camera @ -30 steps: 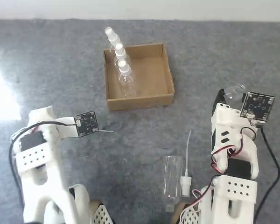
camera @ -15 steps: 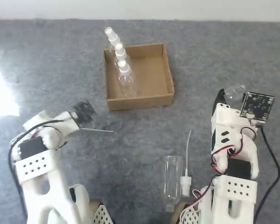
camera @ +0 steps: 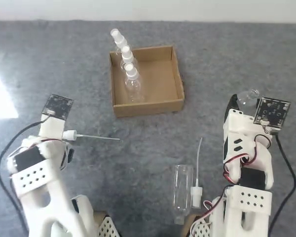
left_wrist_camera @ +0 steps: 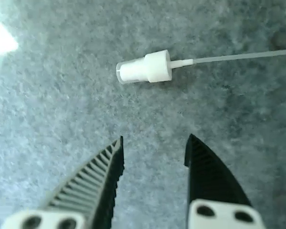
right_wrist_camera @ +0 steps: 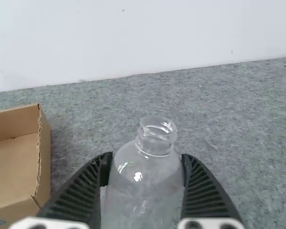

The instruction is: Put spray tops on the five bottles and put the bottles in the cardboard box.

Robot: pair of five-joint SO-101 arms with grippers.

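A loose white spray top [left_wrist_camera: 145,67] with a long thin tube lies on the grey carpet [camera: 153,143], just ahead of my open left gripper [left_wrist_camera: 155,143]; nothing is between the fingers. From above, this spray top [camera: 69,134] lies beside the left arm's wrist. My right gripper [right_wrist_camera: 147,162] is shut on an uncapped clear bottle [right_wrist_camera: 155,157], held upright at the right side, its neck [camera: 247,96] showing from above. A cardboard box [camera: 175,81] holds three capped bottles [camera: 132,81] along its left wall. Another uncapped bottle [camera: 182,190] lies near the front beside a second spray top [camera: 196,192].
The box's corner [right_wrist_camera: 14,152] sits to one side of the held bottle, with a white wall [right_wrist_camera: 143,33] behind the carpet. The box's right half [camera: 160,79] is bare cardboard. Open carpet lies between the box and the lying bottle.
The left arm's wrist has swung left and back from the box, uncovering the cap of the spray top, whose tube has stayed in place. The right arm and its bottle have not moved.
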